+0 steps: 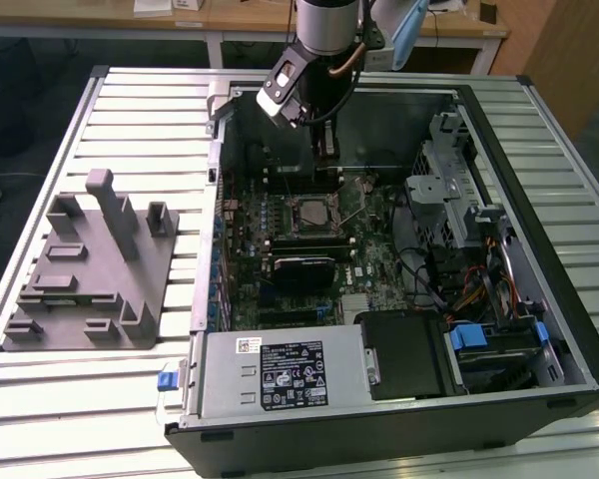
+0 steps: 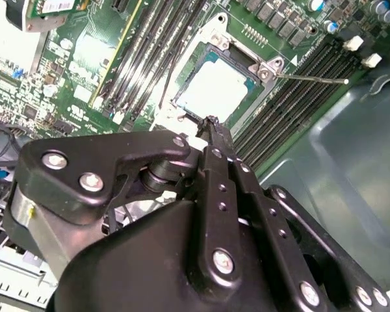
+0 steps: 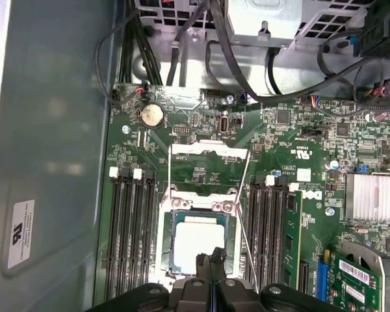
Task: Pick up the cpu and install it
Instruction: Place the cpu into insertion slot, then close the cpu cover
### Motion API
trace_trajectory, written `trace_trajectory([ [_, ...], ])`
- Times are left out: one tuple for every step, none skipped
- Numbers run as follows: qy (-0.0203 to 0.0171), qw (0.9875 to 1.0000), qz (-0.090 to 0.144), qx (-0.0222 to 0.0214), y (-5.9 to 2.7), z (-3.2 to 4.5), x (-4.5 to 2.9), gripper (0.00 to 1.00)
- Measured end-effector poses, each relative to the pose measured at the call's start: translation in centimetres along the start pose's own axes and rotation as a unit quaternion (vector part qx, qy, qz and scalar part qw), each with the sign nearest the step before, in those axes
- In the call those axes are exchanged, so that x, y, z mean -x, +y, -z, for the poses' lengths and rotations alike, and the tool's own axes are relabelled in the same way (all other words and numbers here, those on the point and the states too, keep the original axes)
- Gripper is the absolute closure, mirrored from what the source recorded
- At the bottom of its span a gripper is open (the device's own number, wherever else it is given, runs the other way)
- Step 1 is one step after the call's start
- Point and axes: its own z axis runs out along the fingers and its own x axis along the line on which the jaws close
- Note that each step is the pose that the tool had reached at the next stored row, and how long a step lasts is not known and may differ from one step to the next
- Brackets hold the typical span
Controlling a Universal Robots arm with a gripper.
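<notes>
Now the gripper (image 3: 211,255) hangs low inside the open computer case (image 1: 399,125), its two dark fingers pressed together with barely a slit between them and nothing clamped in them. In the first wrist view the closed tips sit over the near edge of the cpu (image 3: 196,242); whether they touch its surface I cannot tell. The cpu, a pale silvery square, lies flat in the socket (image 3: 164,244) on the green motherboard (image 3: 299,175). The socket's metal load plate (image 3: 208,153) is swung open, lying beyond the socket, and the thin wire lever (image 3: 244,214) stands free alongside it. Rows of black memory slots (image 3: 127,234) flank the socket on both sides. In the second wrist view the gripper (image 2: 211,122) tips point at the cpu (image 2: 216,88) from just beside its corner. In the exterior view the gripper (image 1: 325,150) reaches down above the board, while a grey block fixture (image 1: 90,269) rests on the slatted tabletop (image 1: 130,110), well apart, at that view's left.
</notes>
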Motion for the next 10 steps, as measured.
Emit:
trace_trajectory([
  [0.0000,1.0000,0.000,0.0000,0.00,0.00,0.00,0.89],
  [0.0000,1.0000,0.000,0.0000,0.00,0.01,0.00,0.89],
  [0.0000,1.0000,0.000,0.0001,0.00,0.00,0.00,0.89],
  [0.0000,1.0000,0.000,0.0001,0.00,0.00,0.00,0.89],
  [0.0000,1.0000,0.000,0.0001,0.00,0.00,0.00,0.89],
  [0.0000,1.0000,0.000,0.0001,0.00,0.00,0.00,0.89],
  [0.0000,1.0000,0.000,0.0001,0.00,0.00,0.00,0.89],
  [0.0000,1.0000,0.000,0.0001,0.00,0.01,0.00,0.89],
  [0.0000,1.0000,0.000,0.0001,0.00,0.01,0.00,0.89],
  [-0.0001,1.0000,0.000,0.0001,0.01,0.01,0.00,0.89],
])
